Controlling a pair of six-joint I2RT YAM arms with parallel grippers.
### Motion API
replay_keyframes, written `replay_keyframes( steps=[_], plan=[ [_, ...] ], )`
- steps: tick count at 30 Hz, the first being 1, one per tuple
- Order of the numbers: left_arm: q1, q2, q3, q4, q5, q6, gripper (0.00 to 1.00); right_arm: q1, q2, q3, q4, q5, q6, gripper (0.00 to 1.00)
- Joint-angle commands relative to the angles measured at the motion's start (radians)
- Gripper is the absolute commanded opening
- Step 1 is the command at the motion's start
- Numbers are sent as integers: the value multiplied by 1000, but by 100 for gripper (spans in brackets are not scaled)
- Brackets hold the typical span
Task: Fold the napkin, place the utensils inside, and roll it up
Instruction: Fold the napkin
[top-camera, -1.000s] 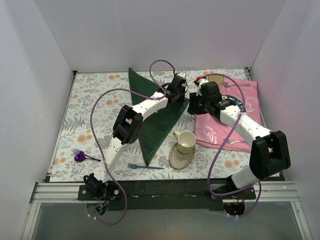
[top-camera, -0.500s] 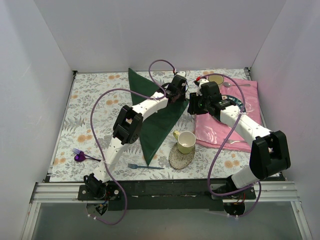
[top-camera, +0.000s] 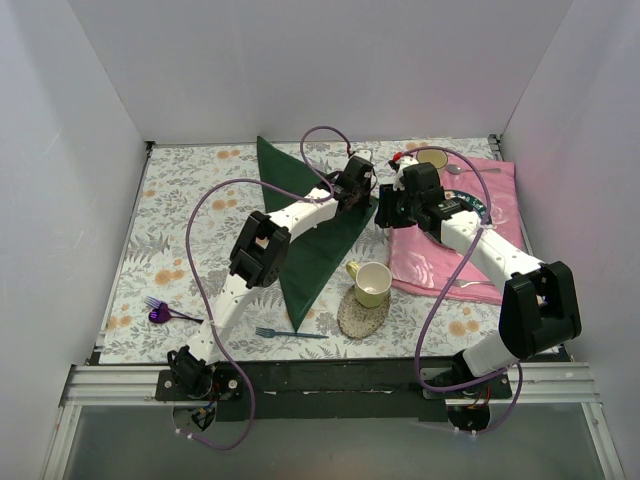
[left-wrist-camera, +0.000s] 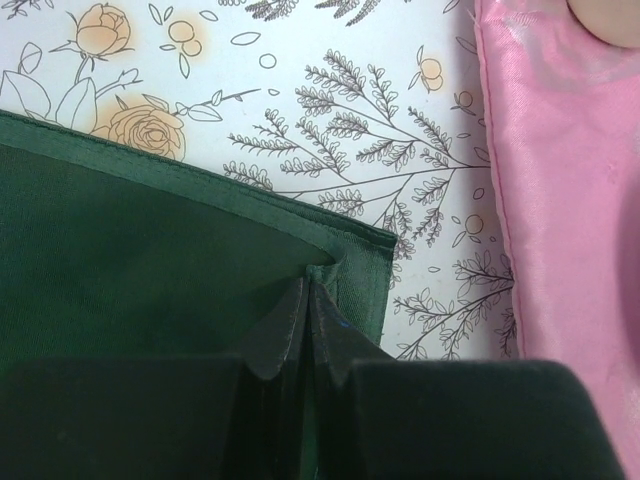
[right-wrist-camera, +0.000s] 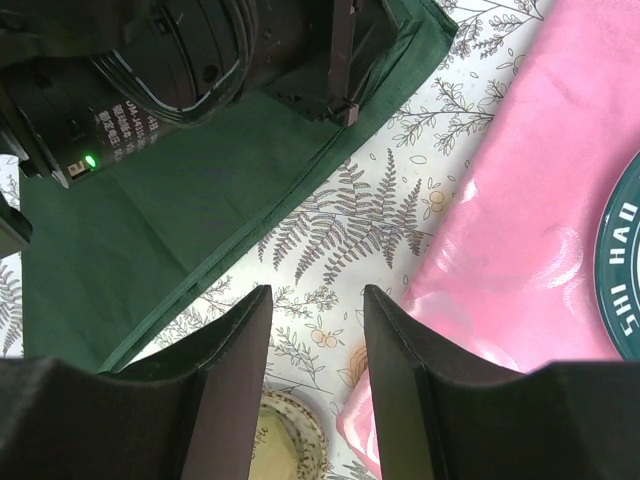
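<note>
While both arms reach toward mid-table, the nearest item is the blue fork (top-camera: 290, 333). It lies flat and untouched, just beside the near tip of the napkin (top-camera: 315, 245); whether the two touch cannot be told.

At near left, well apart from the fork, lies a purple-headed utensil (top-camera: 160, 313). Just right of the napkin's near half, a cup (top-camera: 373, 283) stands upright on a round coaster (top-camera: 362, 313).

Dark green and folded into a long triangle, the napkin lies on the floral tablecloth (top-camera: 180, 220). One tip points near, one far, and the third corner points right.

At that right corner is the left gripper (left-wrist-camera: 308, 290), jaws together and clamped on the hemmed corner, with the cloth puckered at the pinch.

Just beside it, the right gripper (right-wrist-camera: 316, 295) is over bare tablecloth between the napkin's edge and the pink cloth (right-wrist-camera: 520, 200). Its jaws are apart, with nothing between them.

On the pink cloth are a dark-rimmed plate (right-wrist-camera: 622, 270) and a silver fork (top-camera: 470, 284). Farthest, at its far edge, lies a silver spoon (top-camera: 466, 168).
</note>
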Motion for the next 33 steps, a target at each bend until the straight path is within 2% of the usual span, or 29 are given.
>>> replay_keyframes(
  steps=[1, 7, 33],
  plan=[
    [-5, -21, 50, 15, -2, 1, 0, -6, -29, -12, 37, -11, 10, 50],
    [-7, -53, 13, 47, -18, -9, 0, -7, -26, -15, 40, -16, 10, 50],
    [-5, -6, 50, 60, 14, -12, 0, -12, -19, -21, 49, -26, 14, 50]
  ],
)
